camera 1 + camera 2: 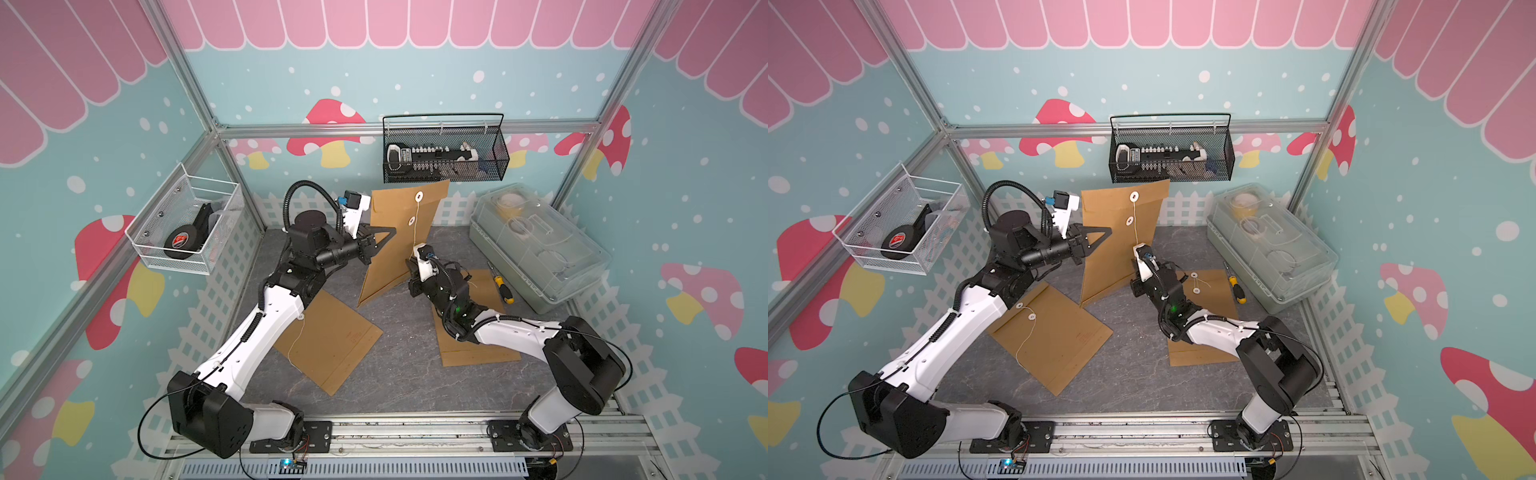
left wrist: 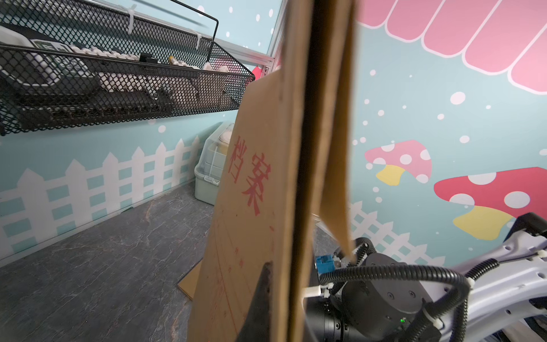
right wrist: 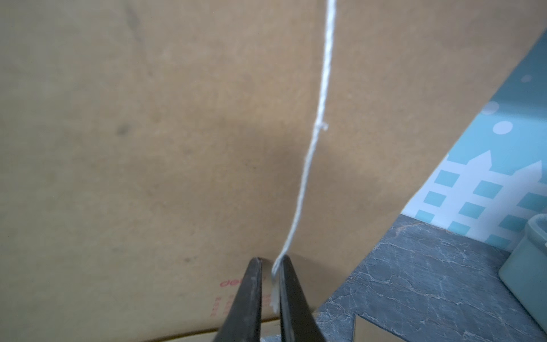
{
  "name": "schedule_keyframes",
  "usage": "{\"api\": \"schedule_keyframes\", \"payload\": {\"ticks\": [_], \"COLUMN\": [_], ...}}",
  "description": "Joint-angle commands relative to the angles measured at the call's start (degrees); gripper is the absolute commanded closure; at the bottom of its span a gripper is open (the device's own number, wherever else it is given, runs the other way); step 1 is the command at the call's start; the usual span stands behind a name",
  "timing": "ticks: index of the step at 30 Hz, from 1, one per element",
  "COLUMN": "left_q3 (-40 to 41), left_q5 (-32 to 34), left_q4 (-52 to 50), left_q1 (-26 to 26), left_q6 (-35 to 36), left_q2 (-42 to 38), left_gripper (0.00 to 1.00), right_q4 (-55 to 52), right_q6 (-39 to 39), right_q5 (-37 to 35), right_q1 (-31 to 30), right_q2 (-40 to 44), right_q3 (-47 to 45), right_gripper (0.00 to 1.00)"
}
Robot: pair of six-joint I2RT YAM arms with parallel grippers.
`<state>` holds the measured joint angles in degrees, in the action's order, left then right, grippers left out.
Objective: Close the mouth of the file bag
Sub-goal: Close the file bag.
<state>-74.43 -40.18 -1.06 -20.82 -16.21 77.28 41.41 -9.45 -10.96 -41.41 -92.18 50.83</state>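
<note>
File bag is held upright above tabletop, left pincer clamped on its edge. Right pincer is nearly closed, pinching string end. Winding round lower button not done; roughly early-mid.

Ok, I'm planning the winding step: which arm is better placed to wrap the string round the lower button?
The right: the right gripper is shut on the string below the lower button, while the left gripper is shut on the file bag, holding it up.
</note>
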Motion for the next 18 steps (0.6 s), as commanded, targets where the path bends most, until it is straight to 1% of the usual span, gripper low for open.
{"api": "schedule_keyframes", "payload": {"ticks": [1, 3, 7, 14, 18], "left_q3": [-2.0, -2.0, -2.2, -0.9, 0.7], "left_q5": [-0.2, 1.3, 2.7, 1.3, -0.3], "left_q4": [-0.2, -1.0, -2.0, -1.4, -0.7], "left_q1": [-0.5, -0.3, 0.7, 2.3, 3.0], "left_q6": [1.3, 1.7, 0.6, -1.0, -1.1], "left_q2": [-1.5, -1.5, -0.7, 0.3, 0.4], "left_gripper": [1.0, 1.0, 1.0, 1.0, 1.0], "right_q4": [1.0, 0.8, -2.1, -8.6, -12.5], "right_q6": [1.3, 1.7, 4.1, 11.2, 12.5], "right_q5": [-0.5, 0.2, 0.8, -3.0, -4.0], "right_q1": [-0.4, -0.5, -1.8, -8.7, -11.8], "right_q2": [0.0, 0.6, 2.2, 3.9, 4.7], "right_q3": [2.0, 1.3, -0.2, -1.5, -0.1], "right_gripper": [0.96, 1.0, 1.0, 1.0, 1.0]}}
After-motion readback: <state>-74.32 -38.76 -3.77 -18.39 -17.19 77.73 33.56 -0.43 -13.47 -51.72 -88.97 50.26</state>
